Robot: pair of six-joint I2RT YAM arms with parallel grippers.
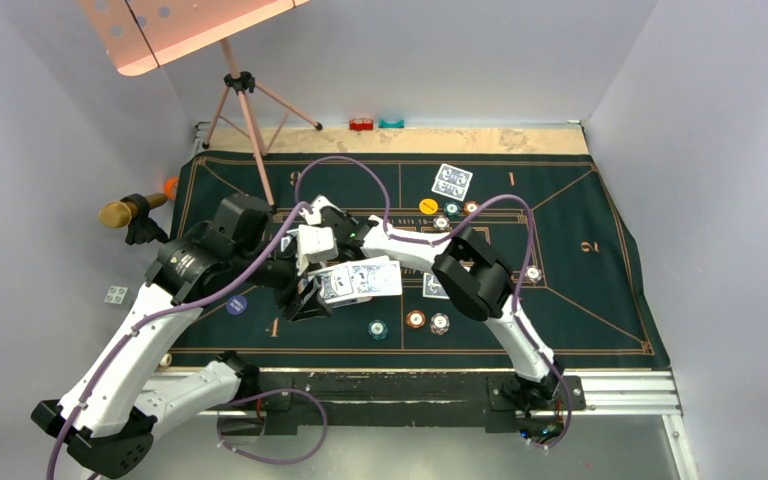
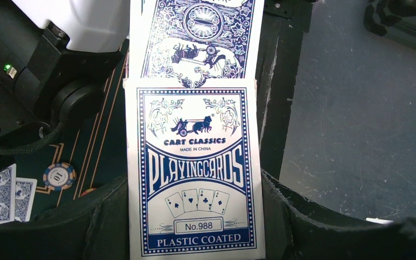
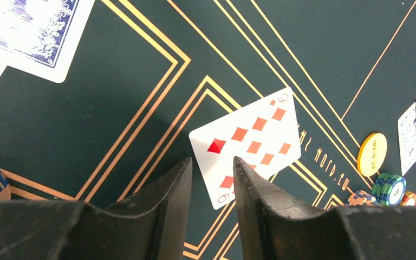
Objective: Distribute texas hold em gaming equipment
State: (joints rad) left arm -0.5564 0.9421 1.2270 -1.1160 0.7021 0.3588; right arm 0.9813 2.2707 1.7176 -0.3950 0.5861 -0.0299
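At the left of the felt mat [image 1: 580, 300], a flat blue disc [image 1: 237, 305] lies near the front gold line, just beside the left arm [image 1: 130, 340]. That arm climbs from its base, folds at a high elbow and reaches inward toward the middle of the table. The left gripper [image 2: 195, 216] pinches a blue-and-white card box [image 2: 195, 162] across its width, one finger on each long side, and holds it above the mat. Blue-backed cards jut from the box's far end. Beneath, in the left wrist view, a striped chip [image 2: 59, 176] and two face-down cards [image 2: 0, 195] lie on the felt. The right arm [image 1: 480, 285] bends at mid-table and stretches leftward over the mat, its wrist just beyond the box. The right gripper [image 3: 212, 165] points down with its fingers a little apart and nothing between them. A nine of diamonds [image 3: 249, 135] lies face up on the felt just past the fingertips. Further right, a yellow disc [image 3: 372, 154] sits close beside a teal chip [image 3: 389, 187]. Near the front line, three chips [image 1: 416, 320] lie in a row.
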